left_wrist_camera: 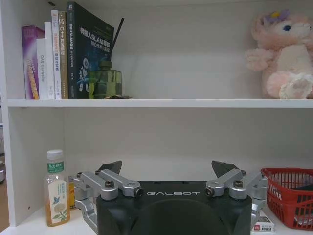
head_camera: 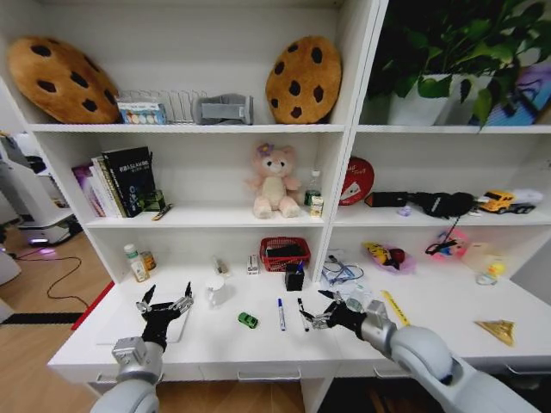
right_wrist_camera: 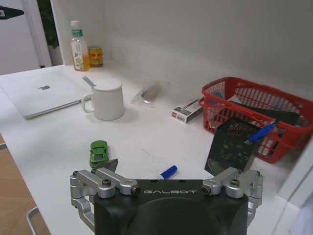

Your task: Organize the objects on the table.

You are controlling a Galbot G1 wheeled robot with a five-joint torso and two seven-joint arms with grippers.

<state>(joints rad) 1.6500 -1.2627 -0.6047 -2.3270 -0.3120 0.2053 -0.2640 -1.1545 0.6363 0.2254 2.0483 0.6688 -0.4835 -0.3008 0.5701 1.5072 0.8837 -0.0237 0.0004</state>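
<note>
On the white table (head_camera: 215, 348), a tiny green toy car (head_camera: 248, 320) (right_wrist_camera: 99, 152) lies near the front, with two pens (head_camera: 281, 314) just right of it. My right gripper (head_camera: 316, 310) (right_wrist_camera: 166, 169) hovers open beside the pens and holds nothing. My left gripper (head_camera: 168, 292) (left_wrist_camera: 167, 169) stands open and empty above the silver laptop (head_camera: 129, 331) (right_wrist_camera: 41, 93), facing the shelving. A white-capped bottle (head_camera: 135, 262) (left_wrist_camera: 55, 188) (right_wrist_camera: 78, 46) stands at the back left.
A white mug (head_camera: 215, 288) (right_wrist_camera: 107, 100), a black mesh pen holder (head_camera: 294, 277) (right_wrist_camera: 234, 147) and a red basket (head_camera: 284, 252) (right_wrist_camera: 259, 110) stand behind the pens. Shelves above hold books (left_wrist_camera: 63, 54), a pink plush bear (head_camera: 274, 181) and cookie cushions (head_camera: 303, 79). More clutter lies at right.
</note>
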